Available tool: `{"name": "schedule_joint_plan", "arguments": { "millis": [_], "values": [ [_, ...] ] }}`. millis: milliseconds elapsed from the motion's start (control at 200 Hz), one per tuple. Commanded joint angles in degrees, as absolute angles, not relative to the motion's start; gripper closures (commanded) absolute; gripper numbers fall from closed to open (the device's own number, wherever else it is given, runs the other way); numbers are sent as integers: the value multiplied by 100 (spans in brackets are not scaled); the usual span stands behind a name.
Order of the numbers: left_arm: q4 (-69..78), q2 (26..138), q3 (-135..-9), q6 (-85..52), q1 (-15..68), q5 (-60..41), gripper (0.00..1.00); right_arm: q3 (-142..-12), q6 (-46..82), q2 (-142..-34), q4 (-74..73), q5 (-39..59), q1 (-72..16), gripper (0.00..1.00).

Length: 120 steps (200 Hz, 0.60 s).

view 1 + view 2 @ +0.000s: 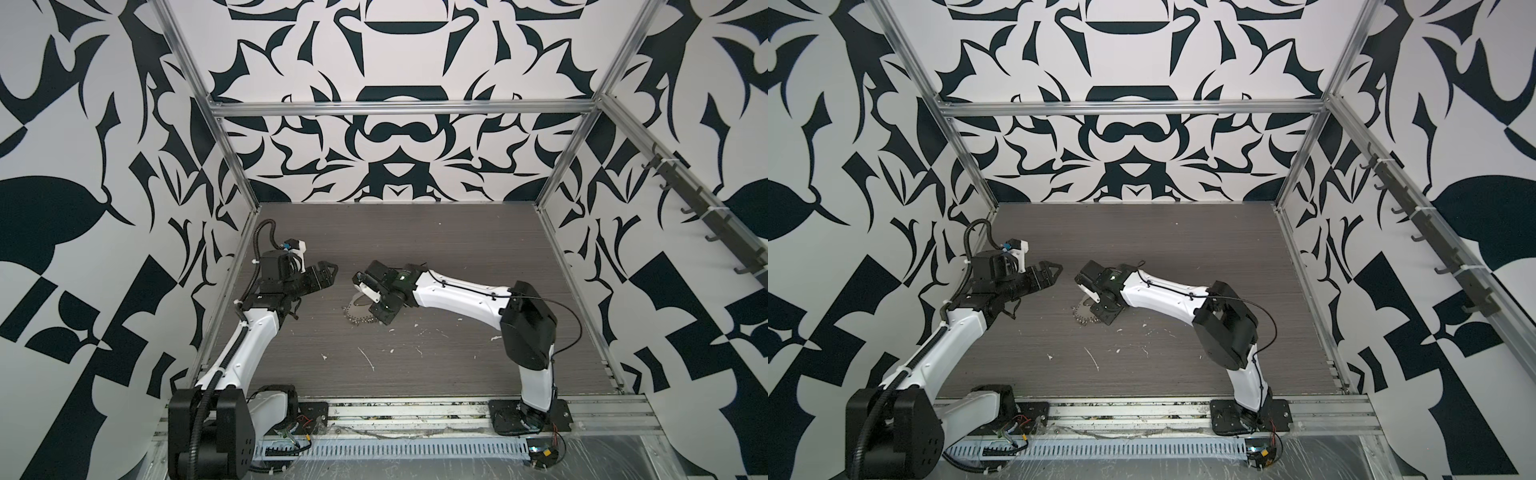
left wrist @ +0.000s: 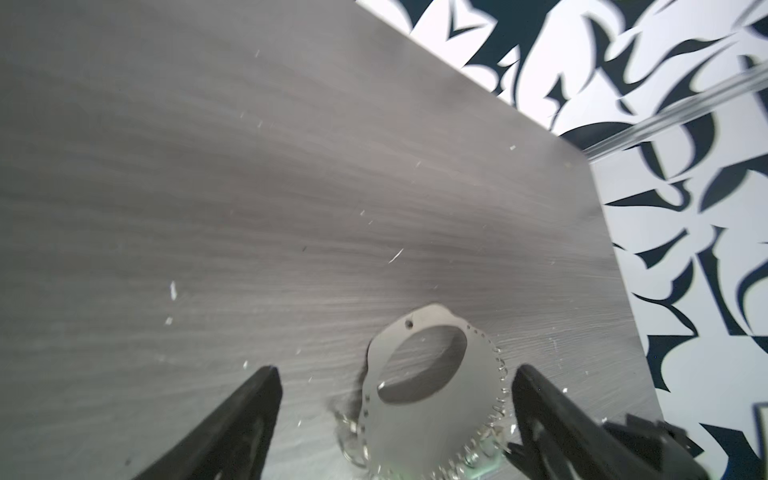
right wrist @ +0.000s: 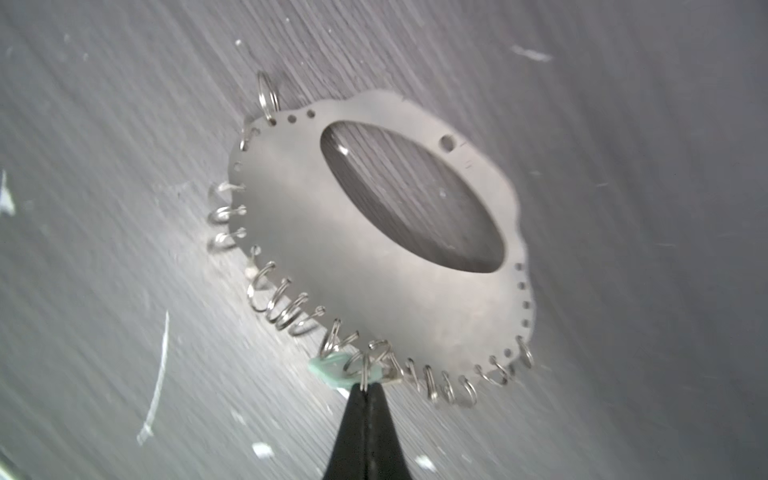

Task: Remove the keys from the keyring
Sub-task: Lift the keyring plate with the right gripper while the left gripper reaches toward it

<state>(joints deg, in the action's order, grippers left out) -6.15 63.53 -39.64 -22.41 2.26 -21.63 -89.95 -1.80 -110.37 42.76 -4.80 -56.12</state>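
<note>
Keyring (image 3: 299, 249) and mint tag (image 3: 330, 370) sit right at the tips of my right gripper (image 3: 365, 392), low over the bench (image 3: 124, 124). Whether the plate's near rim is lifted off the bench I cannot tell. My right gripper is pinched fully together on a thin wire ring (image 3: 365, 376) at the plate's rim. The tag is touching or just beside that ring, to one side of my tips. I cannot tell whether this is the tag's own loop or one of the split rings (image 3: 286, 311) strung through the rim holes.

I judge the keyring to be a thin, flat, stiff sheet of grey metal with an oval cutout. It looks light and smooth, apt to slide or swing if I pull. The rings are springy wire, slippery and easy to lose from so small a pinch. The tag looks like small, light plastic, likely the softest part, so I would not crush it.

My left gripper (image 2: 397, 370) stands wide, holding nothing, with the keyring out ahead of it and apart. Its best hold, I think, is the bare band beside the cutout, away from the rings, to steady the plate.
</note>
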Motion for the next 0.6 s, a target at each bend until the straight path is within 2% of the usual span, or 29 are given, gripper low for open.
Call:
{"name": "schedule_joint_plan", "arguments": {
  "millis": [0, 110, 135, 185, 365, 465, 595],
  "values": [
    [-138, 6108, -3893, -1846, 204, -2514, 11, -9146, -1365, -10376, 4754, -776, -5389, 100],
    [403, 5907, -3710, -1715, 209, -2897, 14, -8922, -2124, -9773, 4663, -470, -5119, 100],
    [587, 5869, -3652, -1705, 214, -3006, 19, -8849, -2339, -9616, 4616, -303, -5053, 100],
    [933, 5800, -3550, -1697, 216, -3244, 22, -8605, -2705, -9255, 4408, -108, -4931, 100],
    [1708, 5748, -3435, -1529, 474, -3834, 29, -7150, -4147, -7621, 2901, 1235, -4475, 100],
    [2078, 5815, -3454, -1396, 805, -4103, 35, -6459, -4383, -6928, 2094, 1835, -4182, 100],
    [2420, 5943, -3504, -1040, 1385, -4419, 37, -6092, -4371, -6482, 1615, 2366, -3923, 100]
  ]
}}
